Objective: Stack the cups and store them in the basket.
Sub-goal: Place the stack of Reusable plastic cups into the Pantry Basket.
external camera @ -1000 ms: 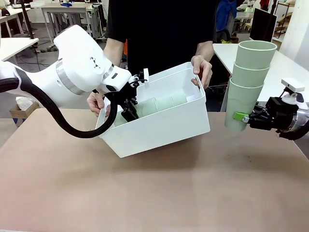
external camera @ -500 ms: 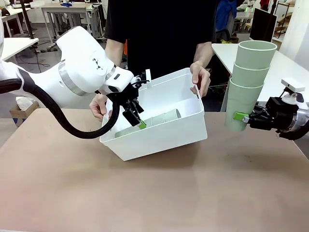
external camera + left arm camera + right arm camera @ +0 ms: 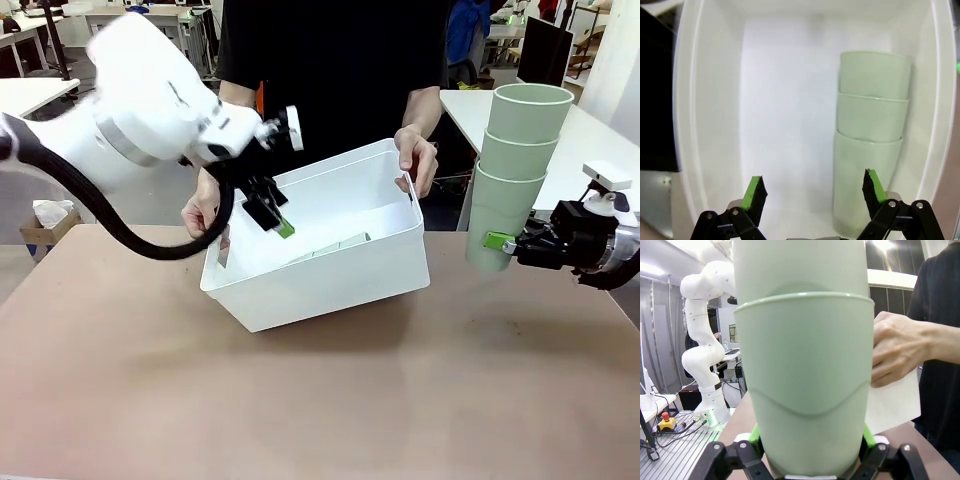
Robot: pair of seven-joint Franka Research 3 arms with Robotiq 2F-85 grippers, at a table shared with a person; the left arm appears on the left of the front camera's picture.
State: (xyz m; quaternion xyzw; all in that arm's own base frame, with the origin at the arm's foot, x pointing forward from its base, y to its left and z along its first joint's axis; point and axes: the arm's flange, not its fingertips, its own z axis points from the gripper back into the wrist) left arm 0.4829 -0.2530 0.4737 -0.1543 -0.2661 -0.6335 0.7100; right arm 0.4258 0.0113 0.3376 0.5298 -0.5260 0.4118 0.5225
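Observation:
The white basket (image 3: 330,290) is tilted above the table, with a person's hands (image 3: 415,150) holding both of its ends. A stack of three mint-green cups (image 3: 335,247) lies on its side on the basket floor, along one wall (image 3: 870,125). My left gripper (image 3: 278,222) hangs open and empty just above the basket's left part, looking down into it (image 3: 814,192). At the right, my right gripper (image 3: 495,241) is shut on the bottom cup of a second upright stack of three cups (image 3: 510,180), held off the table (image 3: 805,365).
The person stands close behind the basket at the far edge. The brown tabletop (image 3: 320,400) in front of the basket is bare. A white table (image 3: 600,140) stands behind my right arm.
My left gripper has risen out of the basket, leaving the stack of cups lying inside. The basket has settled slightly lower. My right arm and its stack have not moved.

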